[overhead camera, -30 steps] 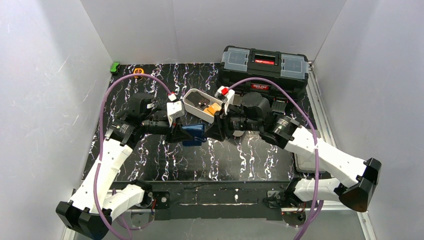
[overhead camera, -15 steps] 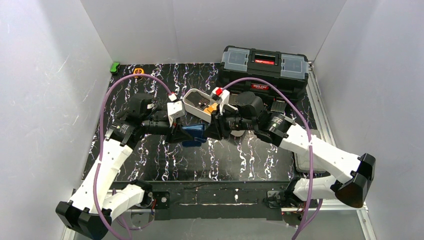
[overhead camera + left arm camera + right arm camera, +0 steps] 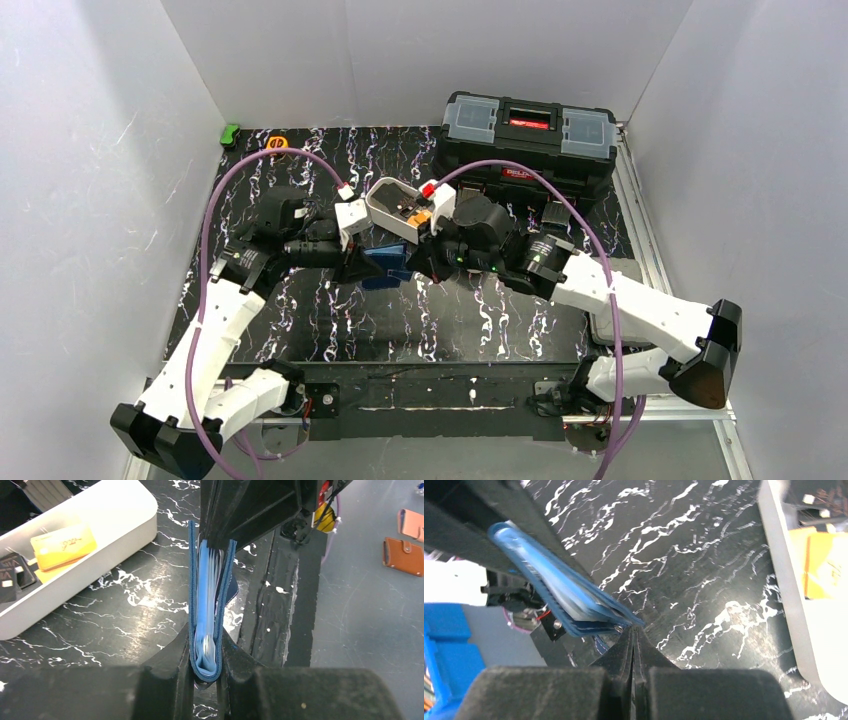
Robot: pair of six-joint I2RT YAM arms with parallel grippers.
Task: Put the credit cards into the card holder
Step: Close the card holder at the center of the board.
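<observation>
The navy card holder (image 3: 210, 605) stands on edge above the table, light blue pockets showing, with my left gripper (image 3: 206, 650) shut on its fold. In the top view the card holder (image 3: 385, 265) sits between the left gripper (image 3: 358, 264) and the right gripper (image 3: 415, 262). In the right wrist view my right gripper (image 3: 634, 632) is shut, its tips touching the corner of the card holder (image 3: 554, 595) by the snap; nothing shows between its fingers. An orange-yellow credit card (image 3: 62, 542) lies in the white tray (image 3: 125, 510) beside a dark card (image 3: 10, 575).
The white tray (image 3: 385, 205) lies just behind the grippers. A big black toolbox (image 3: 528, 130) stands at the back right. A green object (image 3: 230, 133) and an orange tape measure (image 3: 277, 144) sit at the back left corner.
My right gripper has closed from about half open to shut and moved left up to the card holder. The left arm has held still with the card holder.
</observation>
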